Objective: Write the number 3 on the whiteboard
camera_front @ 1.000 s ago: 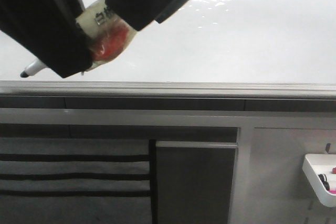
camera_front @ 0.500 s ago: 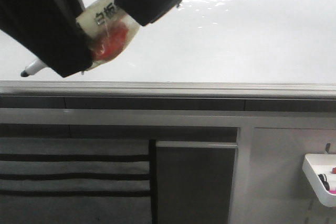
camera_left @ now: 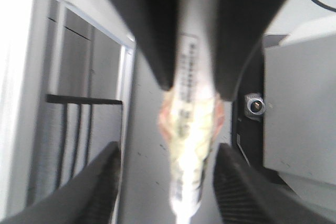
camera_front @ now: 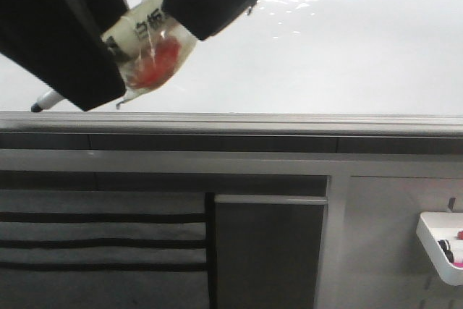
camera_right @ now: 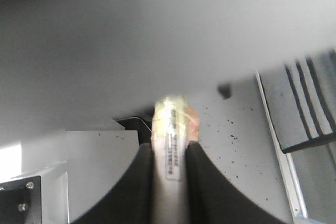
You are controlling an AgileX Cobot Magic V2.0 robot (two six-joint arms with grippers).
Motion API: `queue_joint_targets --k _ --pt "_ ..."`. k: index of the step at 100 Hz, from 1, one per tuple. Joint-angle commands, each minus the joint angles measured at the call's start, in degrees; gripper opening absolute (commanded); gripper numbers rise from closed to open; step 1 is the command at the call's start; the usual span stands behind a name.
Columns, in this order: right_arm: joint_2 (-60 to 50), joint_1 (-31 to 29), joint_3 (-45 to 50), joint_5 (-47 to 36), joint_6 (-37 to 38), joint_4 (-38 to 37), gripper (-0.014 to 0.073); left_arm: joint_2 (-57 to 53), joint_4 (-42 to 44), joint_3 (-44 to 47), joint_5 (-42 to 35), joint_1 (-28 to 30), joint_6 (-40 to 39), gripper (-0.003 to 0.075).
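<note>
Gripping one wrapped marker [camera_front: 141, 52] together, both arms' jaws are clamped on it above the whiteboard [camera_front: 325, 56].

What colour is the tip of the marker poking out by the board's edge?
Black tip on the white marker, clearest in the front view.

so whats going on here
Both arms hold one marker in front of the whiteboard. The left gripper grips the end near the black tip, and the right gripper is clamped on the other end. Tape or plastic with a red patch wraps the marker's middle. No number 3 shows on the visible board.
</note>
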Motion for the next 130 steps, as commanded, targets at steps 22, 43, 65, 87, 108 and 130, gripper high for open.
queue_joint_targets --k 22,43,65,87,108,130 --pt "-7.4 -5.6 -1.9 -1.6 2.9 -1.2 -0.0018 -5.7 -0.3 -1.9 -3.5 5.6 -2.4 0.0423" --pt "-15.9 -15.3 -1.7 1.0 13.6 -11.0 -0.0018 -9.4 -6.4 -1.8 -5.6 18.3 -6.2 0.0423" --pt "-24.1 -27.3 5.4 -3.2 24.3 -14.8 -0.0018 -15.0 -15.1 4.6 -8.0 29.4 -7.2 0.0423" --pt "-26.7 -31.4 14.6 -9.0 26.2 -12.1 -0.0017 -19.2 -17.3 11.8 -15.3 35.1 -7.5 0.0423" --pt "-25.0 -31.4 14.8 -13.8 26.2 -2.0 -0.0017 -19.2 -17.5 12.1 -15.4 35.2 -7.5 0.0422" --pt "-21.1 -31.4 14.8 -15.4 26.2 0.7 -0.0017 -19.2 -17.5 12.1 -15.6 35.2 -7.5 0.0422"
